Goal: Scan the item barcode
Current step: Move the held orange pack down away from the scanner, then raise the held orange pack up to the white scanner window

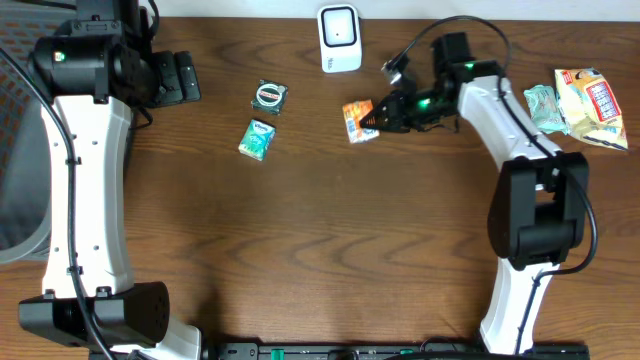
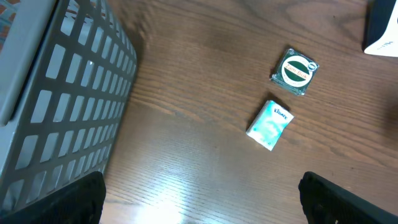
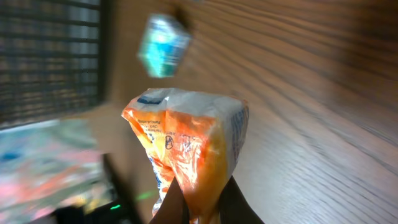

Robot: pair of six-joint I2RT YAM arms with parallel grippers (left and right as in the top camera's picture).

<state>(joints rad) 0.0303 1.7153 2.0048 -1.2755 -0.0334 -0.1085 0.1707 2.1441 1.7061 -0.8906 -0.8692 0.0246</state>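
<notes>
1. Near the top middle of the table, the right gripper [image 1: 378, 118] is clamped shut on the orange packet [image 1: 358, 121], which sits just below the white scanner [image 1: 339, 38].
2. In the right wrist view, the crumpled packet rises from between the dark fingers [image 3: 169, 210], printed side toward the camera.
3. The left gripper [image 1: 182, 78] hovers at the rear left with its jaws spread wide and nothing between them, with a grey basket [image 2: 62, 93] beside it.
4. A teal tissue pack [image 1: 257, 139] and a round green-labelled packet [image 1: 269, 95] lie near each other, not touching.
5. Two snack bags [image 1: 590, 105] rest at the right edge.
</notes>
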